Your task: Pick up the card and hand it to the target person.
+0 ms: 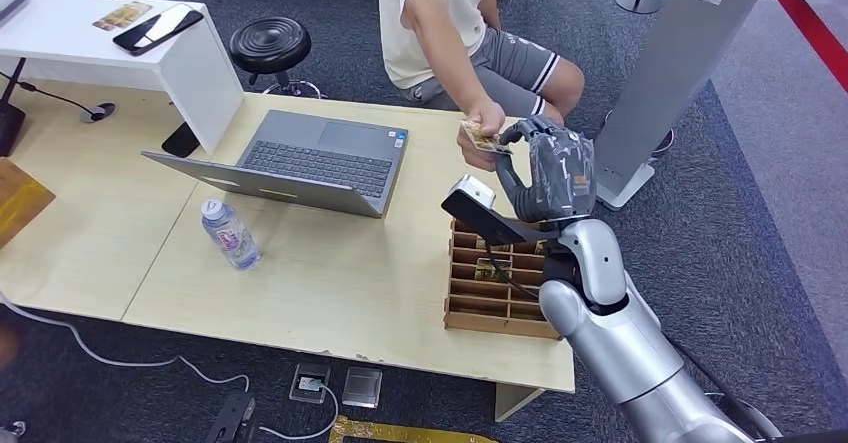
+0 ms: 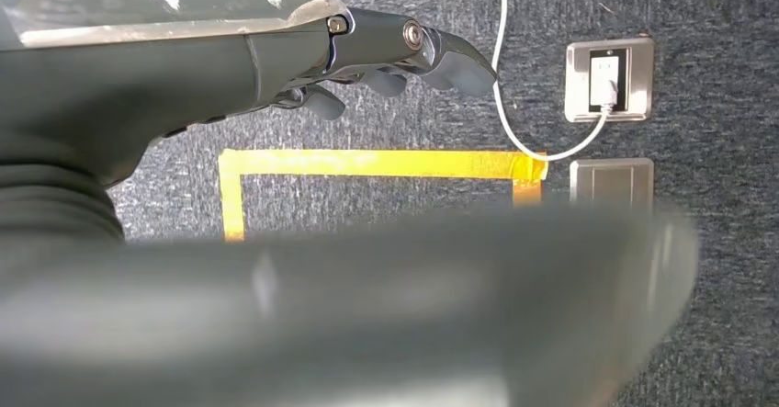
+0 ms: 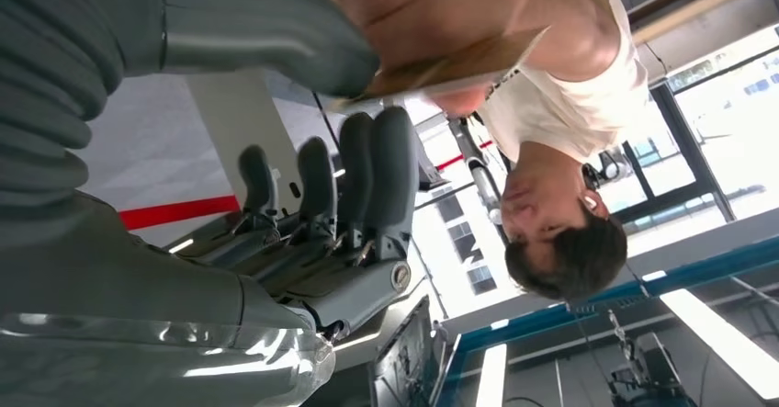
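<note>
Matt wooden tray (image 1: 500,308), glossy silver metal arm (image 1: 640,348)

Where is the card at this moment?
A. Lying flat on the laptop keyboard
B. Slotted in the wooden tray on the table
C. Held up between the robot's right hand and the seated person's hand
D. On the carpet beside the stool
C: the card is raised above the table edge, with the right robot hand at one end and the person's hand gripping the other.
</note>
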Controlling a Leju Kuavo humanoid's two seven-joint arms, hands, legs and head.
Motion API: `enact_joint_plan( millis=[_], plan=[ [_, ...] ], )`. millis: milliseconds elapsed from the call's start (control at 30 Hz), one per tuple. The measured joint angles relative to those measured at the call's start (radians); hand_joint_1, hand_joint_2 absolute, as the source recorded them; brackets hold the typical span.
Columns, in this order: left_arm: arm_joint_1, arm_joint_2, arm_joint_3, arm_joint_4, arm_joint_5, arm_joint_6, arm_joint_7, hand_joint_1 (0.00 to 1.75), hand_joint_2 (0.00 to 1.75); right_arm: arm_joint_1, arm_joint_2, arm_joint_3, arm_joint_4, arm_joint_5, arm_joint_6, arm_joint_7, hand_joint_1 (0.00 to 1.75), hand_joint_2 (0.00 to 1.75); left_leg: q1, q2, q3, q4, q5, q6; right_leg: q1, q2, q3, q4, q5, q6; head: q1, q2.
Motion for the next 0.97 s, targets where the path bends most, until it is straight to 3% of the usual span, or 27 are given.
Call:
enact_joint_plan(
  millis=[67, 600, 700, 833, 967],
  plan=[
    [0.000, 0.000, -0.001, 0.000, -0.003, 0.000, -0.004, 0.00, 0.00, 0.000, 0.001, 0.000, 0.010, 0.000, -0.001, 0.003, 0.00, 1.75, 0.000, 0.000, 0.000, 0.000, 0.000, 0.000, 0.000, 0.000, 0.000, 0.000, 0.000, 0.000, 0.000, 0.000],
    [0.004, 0.000, -0.001, 0.000, -0.004, 0.000, -0.009, 0.00, 0.00, 0.007, 0.001, -0.002, 0.041, -0.080, -0.013, -0.001, 0.00, 1.75, 0.000, 0.000, 0.000, 0.000, 0.000, 0.000, 0.000, 0.000, 0.000, 0.000, 0.000, 0.000, 0.001, 0.000],
    [0.012, 0.000, -0.001, 0.000, 0.009, 0.000, -0.012, 0.00, 0.00, 0.030, -0.002, -0.012, 0.007, -0.253, -0.011, -0.068, 0.00, 1.75, 0.000, 0.000, 0.000, 0.000, 0.000, 0.000, 0.000, 0.000, -0.001, 0.000, 0.000, 0.000, 0.000, 0.000],
    [0.024, 0.000, -0.001, 0.000, 0.025, 0.000, -0.015, 0.00, 0.00, 0.080, -0.022, -0.040, -0.073, -0.625, 0.045, -0.196, 0.00, 1.75, 0.000, 0.001, 0.000, 0.000, 0.000, 0.000, 0.000, 0.000, -0.001, -0.001, 0.000, 0.000, 0.000, 0.000],
    [0.029, 0.000, 0.000, 0.000, 0.039, 0.000, -0.013, 0.00, 0.00, 0.128, -0.058, -0.057, -0.155, -0.870, 0.115, -0.241, 0.00, 1.75, 0.000, 0.001, 0.000, 0.000, 0.000, 0.000, 0.000, 0.000, -0.001, -0.001, 0.000, 0.000, 0.001, 0.000]
  ],
)
